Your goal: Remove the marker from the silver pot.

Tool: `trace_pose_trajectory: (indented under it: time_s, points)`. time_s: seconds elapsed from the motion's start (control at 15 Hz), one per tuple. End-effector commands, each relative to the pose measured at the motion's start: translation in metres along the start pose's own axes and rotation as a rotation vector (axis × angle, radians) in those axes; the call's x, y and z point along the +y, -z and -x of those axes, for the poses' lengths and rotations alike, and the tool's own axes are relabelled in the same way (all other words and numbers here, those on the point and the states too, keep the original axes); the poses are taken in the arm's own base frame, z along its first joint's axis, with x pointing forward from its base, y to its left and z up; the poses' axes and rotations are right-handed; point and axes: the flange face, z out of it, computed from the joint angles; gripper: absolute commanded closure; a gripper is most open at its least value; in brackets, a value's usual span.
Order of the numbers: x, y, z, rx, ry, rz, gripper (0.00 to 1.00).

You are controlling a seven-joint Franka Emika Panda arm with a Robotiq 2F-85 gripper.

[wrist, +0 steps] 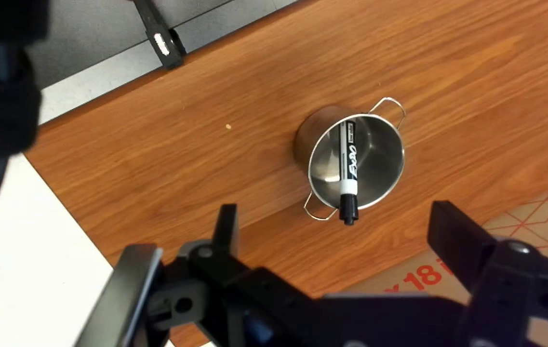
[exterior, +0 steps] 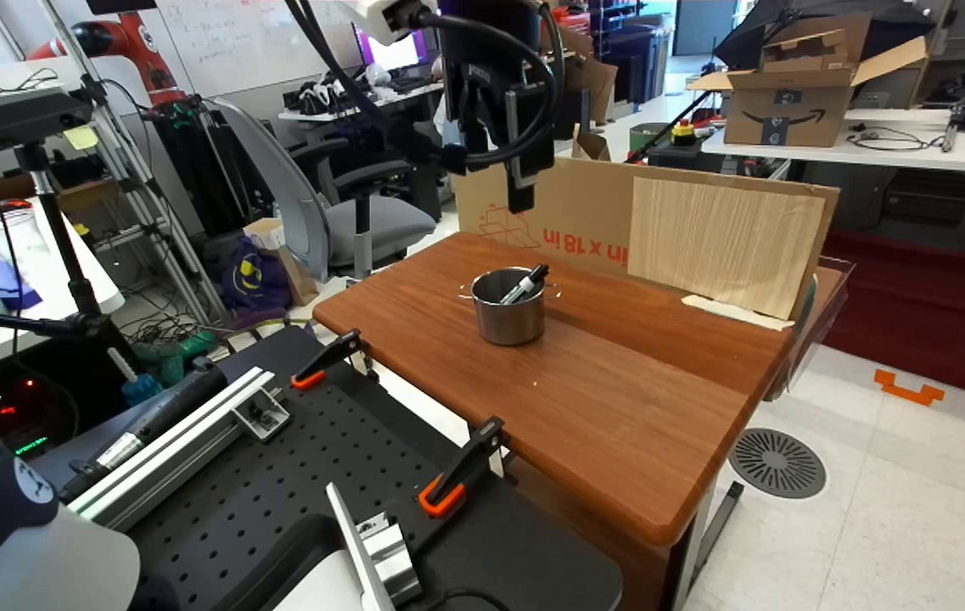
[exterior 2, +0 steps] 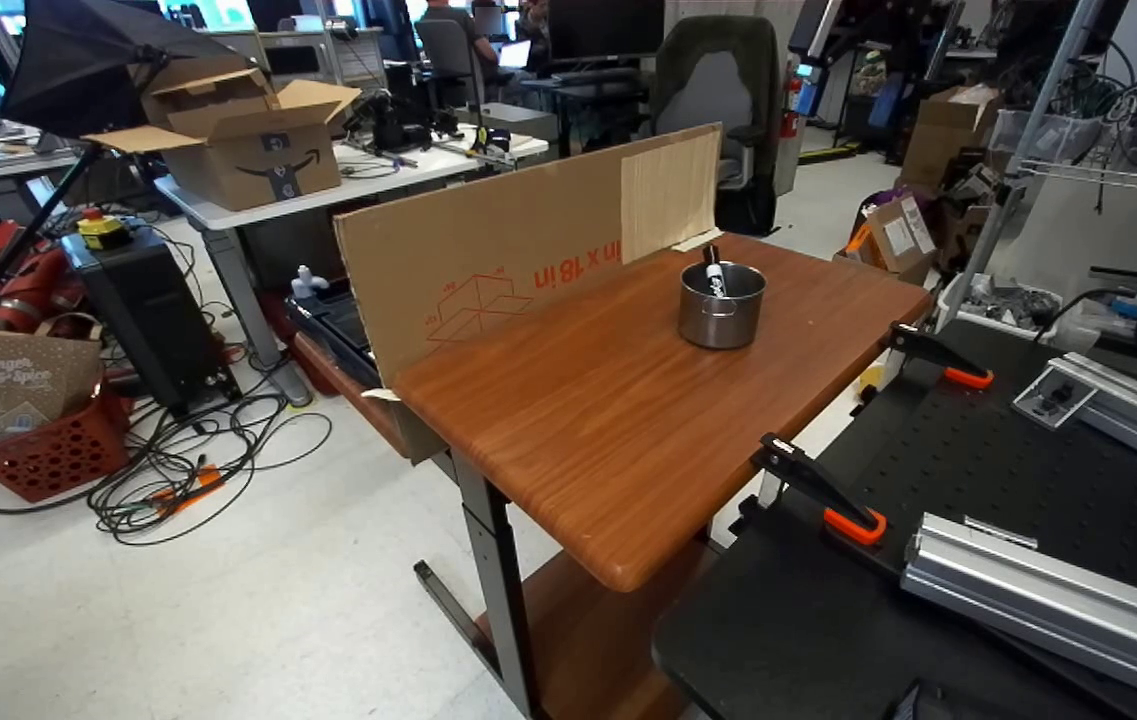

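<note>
Marker point(wrist: 348, 164) leans inside silver pot point(wrist: 305, 138) on desk point(wrist: 158, 168), cap point(wrist: 349, 206) crossing rim point(wrist: 403, 152) at 6 o'clock (all hours per wrist view). My end effector point(wrist: 334, 207) hangs above, fingers point(wrist: 459, 241) spread at cap's 9 and 3 o'clock, pinching nothing. Step in hand, I judge: approach, grasp not yet made. Next move calls for descent astride cap, closing without catching rim, then lifting marker clear.

The place is a robotics lab: red robot arm point(exterior: 147, 64), scribbled whiteboard point(exterior: 249, 47), black pegboard point(exterior: 325, 454). A person point(exterior 2: 456, 13), blurred, apparently sits by a laptop point(exterior 2: 515, 53).
</note>
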Motion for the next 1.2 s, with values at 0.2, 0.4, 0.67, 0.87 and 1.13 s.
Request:
trace_pose_trajectory:
  time_s: [0.2,0.4,0.67,0.87,1.13]
  points:
    - [0.008,-0.008,-0.014,0.003,-0.121,-0.044,0.00]
    - [0.002,-0.032,-0.023,-0.014,-0.147,-0.044,0.00]
    - [-0.005,-0.058,-0.044,-0.020,-0.185,-0.048,0.00]
    - [-0.008,-0.072,-0.061,-0.027,-0.215,-0.055,0.00]
    - [-0.016,-0.093,-0.075,-0.041,-0.233,-0.052,0.00]
